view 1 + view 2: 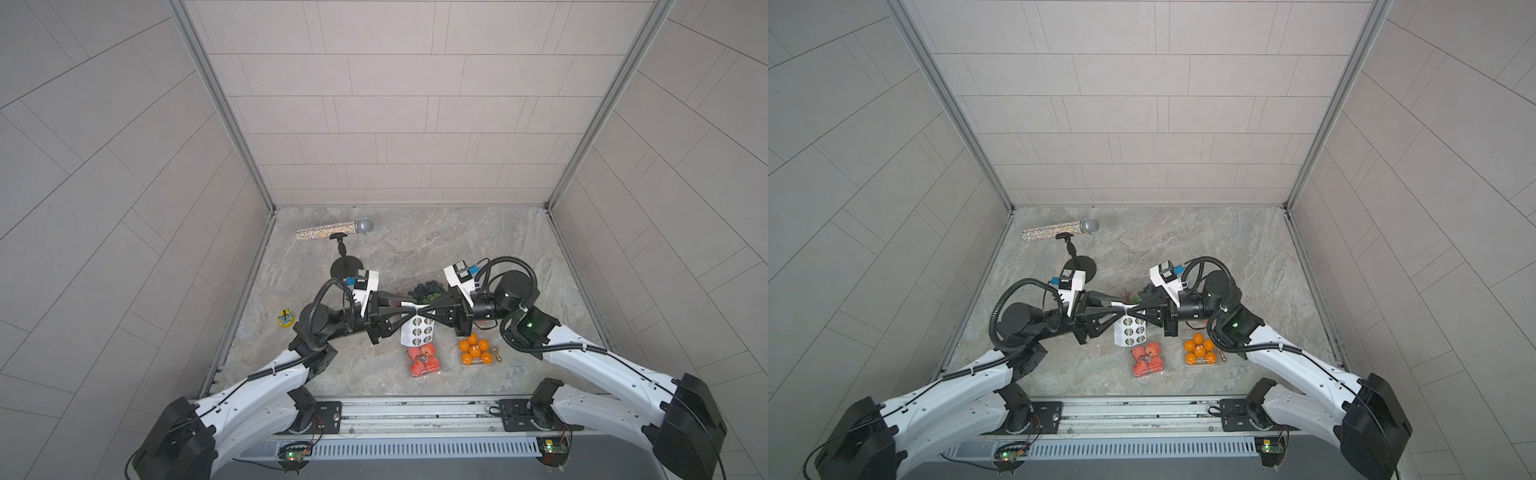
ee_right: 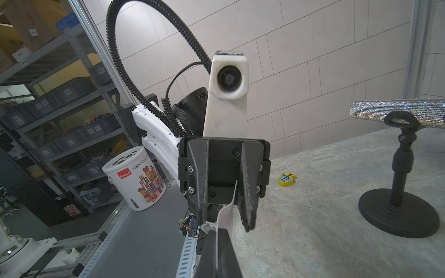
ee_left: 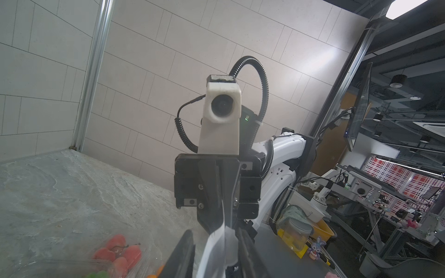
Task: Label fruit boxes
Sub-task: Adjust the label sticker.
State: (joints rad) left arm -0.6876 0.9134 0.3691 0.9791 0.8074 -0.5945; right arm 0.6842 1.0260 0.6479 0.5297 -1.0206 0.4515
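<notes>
Three fruit boxes (image 1: 1147,359) visible on the table (image 1: 415,241), grape box (image 1: 419,293) farthest back, red-fruit box (image 1: 423,360) and orange box (image 1: 476,351) side by side in front, left gripper (image 1: 409,311) parted around the sticker sheet (image 1: 417,332), right gripper (image 1: 430,311) clamped on it.

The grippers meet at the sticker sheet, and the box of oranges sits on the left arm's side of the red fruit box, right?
Wrong side: the box of oranges sits on the right arm's side of the red fruit box, as both top views show. The rest holds.
</notes>
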